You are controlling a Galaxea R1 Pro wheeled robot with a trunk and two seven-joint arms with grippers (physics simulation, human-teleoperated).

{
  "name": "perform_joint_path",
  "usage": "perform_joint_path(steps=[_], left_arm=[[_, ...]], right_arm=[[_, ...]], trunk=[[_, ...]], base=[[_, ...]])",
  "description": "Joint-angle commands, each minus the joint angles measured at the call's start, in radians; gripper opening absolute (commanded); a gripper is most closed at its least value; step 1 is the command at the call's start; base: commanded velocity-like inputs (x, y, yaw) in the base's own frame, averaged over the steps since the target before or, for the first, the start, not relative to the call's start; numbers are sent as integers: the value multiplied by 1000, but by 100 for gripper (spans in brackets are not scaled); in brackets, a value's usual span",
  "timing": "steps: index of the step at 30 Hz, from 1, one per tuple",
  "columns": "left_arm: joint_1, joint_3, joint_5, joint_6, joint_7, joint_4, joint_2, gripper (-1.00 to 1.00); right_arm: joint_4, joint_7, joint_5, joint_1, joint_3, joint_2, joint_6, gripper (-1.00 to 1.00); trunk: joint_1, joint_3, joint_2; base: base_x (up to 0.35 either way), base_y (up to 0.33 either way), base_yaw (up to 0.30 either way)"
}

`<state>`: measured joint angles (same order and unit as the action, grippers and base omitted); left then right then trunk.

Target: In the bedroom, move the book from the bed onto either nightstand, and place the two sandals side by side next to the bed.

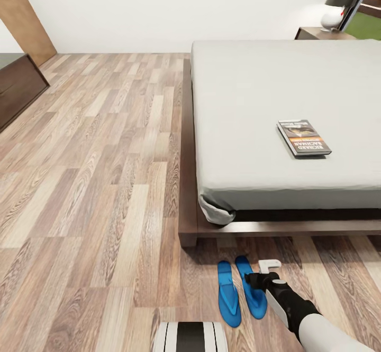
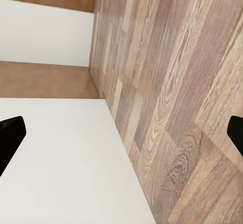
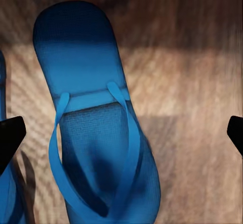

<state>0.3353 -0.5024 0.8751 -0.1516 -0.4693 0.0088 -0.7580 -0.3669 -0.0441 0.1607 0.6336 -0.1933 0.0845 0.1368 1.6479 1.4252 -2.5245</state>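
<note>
**Surroundings Not Involved in the Work**

A wood-plank floor (image 1: 95,182) in mixed light and mid-brown tones covered the open area. A plain white wall (image 1: 159,8) ran along its far edge. A tan wooden panel (image 1: 24,16) stood tilted at the far left corner, with a low dark-wood bench (image 1: 18,90) just in front of it. A white rounded object (image 1: 332,18) sat at the far right, beside a dark-framed window (image 1: 365,2).

The book (image 1: 304,137) lies on the bed (image 1: 254,103), toward its left side and near the foot edge. On the floor (image 1: 95,172) just before the bed's near left corner, the two sandals (image 1: 241,291) lie side by side, with the right gripper (image 1: 260,278) over the right-hand one. A nightstand (image 1: 320,34) stands behind the bed's far right corner
</note>
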Motion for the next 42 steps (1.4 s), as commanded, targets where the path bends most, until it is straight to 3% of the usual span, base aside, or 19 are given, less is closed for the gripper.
perform_joint_path(steps=[1, 21, 37, 42], left_arm=[[1, -8, 10, -3, -1, 1, 0, 100], [1, -8, 10, -3, -1, 2, 0, 100], [1, -8, 10, 0, 2, 1, 0, 100], [1, -8, 10, -1, 0, 1, 0, 100]], right_arm=[[-2, -4, 10, 0, -9, 2, -6, 100], [27, 3, 10, -2, -8, 8, -64, 100], [32, 21, 13, -3, -9, 7, -69, 100], [34, 23, 13, -3, -9, 8, -69, 100]], trunk=[[0, 1, 0], [0, 1, 0], [-7, -61, 4], [-7, -61, 4]], base=[[0, 0, 0], [0, 0, 0], [0, 0, 0], [0, 0, 0]])
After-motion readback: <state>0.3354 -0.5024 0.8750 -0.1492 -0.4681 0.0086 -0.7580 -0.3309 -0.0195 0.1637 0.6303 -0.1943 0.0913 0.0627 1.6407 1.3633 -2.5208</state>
